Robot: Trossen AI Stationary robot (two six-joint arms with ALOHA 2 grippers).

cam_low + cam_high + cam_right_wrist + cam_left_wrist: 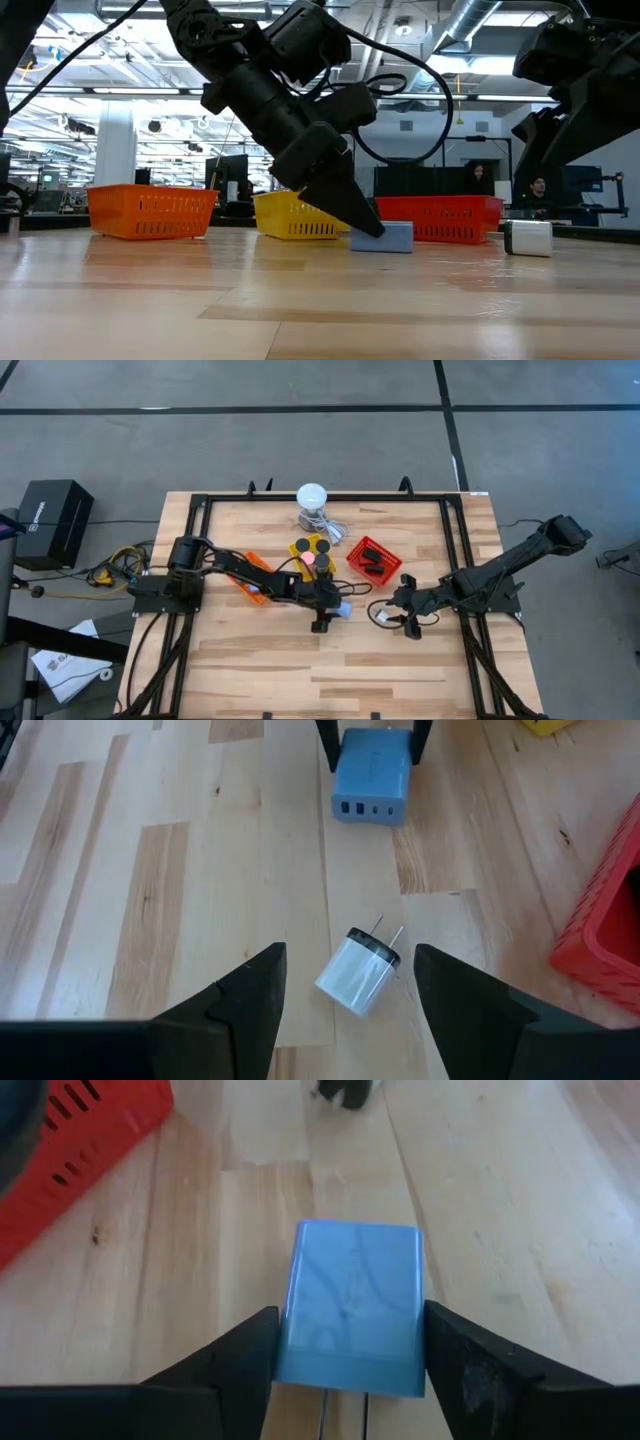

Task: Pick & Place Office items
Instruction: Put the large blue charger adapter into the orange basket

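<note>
Now the left gripper [345, 1355] sits spread around the blue block [350, 1305] on the desk [500, 1210]. Block looks hard, light, smooth; its flat sides suit pinching. Right gripper [350, 985] hangs spread over a small plug [358, 975].

Near half of table [330, 680] bare and passable, far half crowded by orange basket [150, 212], yellow basket [292, 218], red basket [440, 218] and white device [312, 496], with left gripper [345, 1342] straddling blue block [352, 1305], apparently touching, white plug [358, 972] lying loose beside.
</note>
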